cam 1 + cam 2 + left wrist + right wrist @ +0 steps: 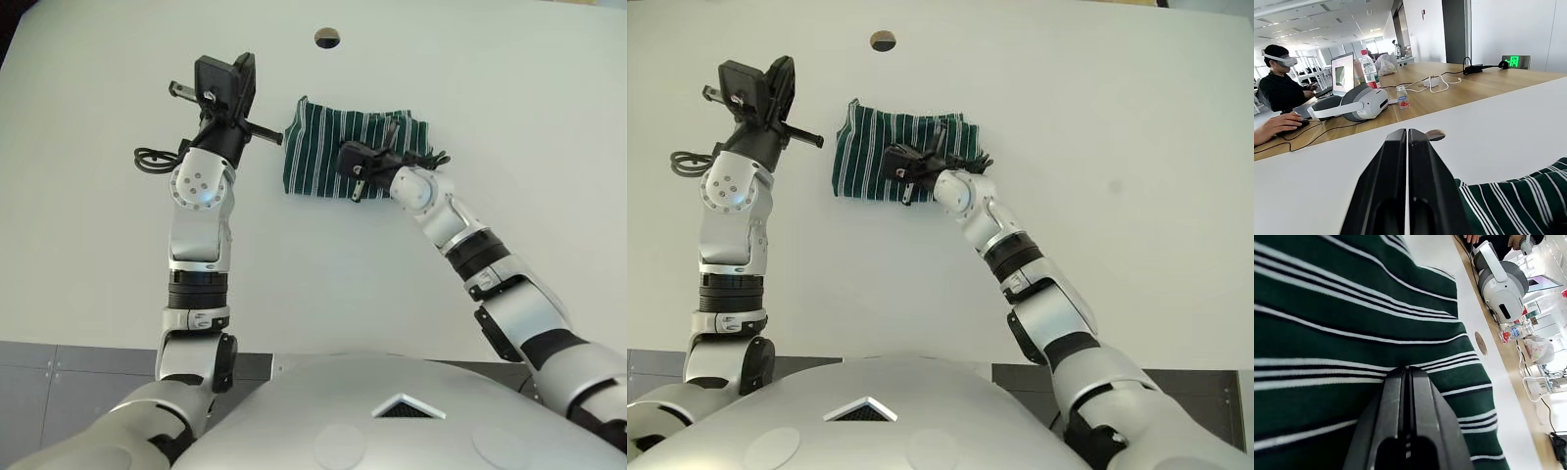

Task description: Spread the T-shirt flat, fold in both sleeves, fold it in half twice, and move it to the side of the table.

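I see a dark green T-shirt [328,147] with thin white stripes on a white table [490,78]; my left gripper [1407,133] and right gripper [1407,371] are black.

Left gripper [1407,132] sits dead centre in the foreground, its two black fingers [1388,186] pressed flat together with no gap between them. Just past the tips there's a small round hole [1436,134] in the white table [1508,117]. The green, white-striped T-shirt [1518,200] lies in the near corner of the frame, beside the fingers. Farther back, a wooden desk [1464,93] carries a white headset [1359,103], a small bottle [1402,96], a laptop [1343,73] and looping cables [1435,83].
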### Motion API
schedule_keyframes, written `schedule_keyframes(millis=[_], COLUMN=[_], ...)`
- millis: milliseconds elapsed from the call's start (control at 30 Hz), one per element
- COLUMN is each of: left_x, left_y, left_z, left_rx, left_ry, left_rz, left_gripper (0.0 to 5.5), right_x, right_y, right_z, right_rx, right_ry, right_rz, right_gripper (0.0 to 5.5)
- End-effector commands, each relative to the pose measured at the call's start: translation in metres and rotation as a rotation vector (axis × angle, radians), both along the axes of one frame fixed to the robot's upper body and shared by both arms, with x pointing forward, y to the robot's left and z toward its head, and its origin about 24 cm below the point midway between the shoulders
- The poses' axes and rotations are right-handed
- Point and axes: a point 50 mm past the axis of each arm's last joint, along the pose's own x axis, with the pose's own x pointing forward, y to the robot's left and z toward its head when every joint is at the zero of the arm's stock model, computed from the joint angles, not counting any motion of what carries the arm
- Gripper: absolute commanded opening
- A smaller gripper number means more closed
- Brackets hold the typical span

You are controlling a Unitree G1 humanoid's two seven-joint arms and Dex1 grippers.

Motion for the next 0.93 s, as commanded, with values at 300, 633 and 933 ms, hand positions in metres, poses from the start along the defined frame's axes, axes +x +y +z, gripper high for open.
schedule_keyframes(millis=[300,633,933], left_x=[-0.003,-0.007,-0.063], left_y=[0.004,0.007,0.0], left_z=[0.007,0.001,-0.023], left_rx=[-0.026,-0.036,-0.101], left_ry=[-0.025,-0.011,-0.024], left_rz=[0.011,0.007,0.051], left_gripper=[0.1,0.1,0.1], right_x=[-0.029,-0.013,-0.1], right_y=[-0.202,-0.207,-0.128], right_z=[-0.001,0.044,0.084], right_rx=[-0.574,-0.246,0.843], right_ry=[0.187,-0.099,-0.407], right_rz=[-0.304,-0.459,-0.521], right_gripper=[0.11,0.11,0.11])
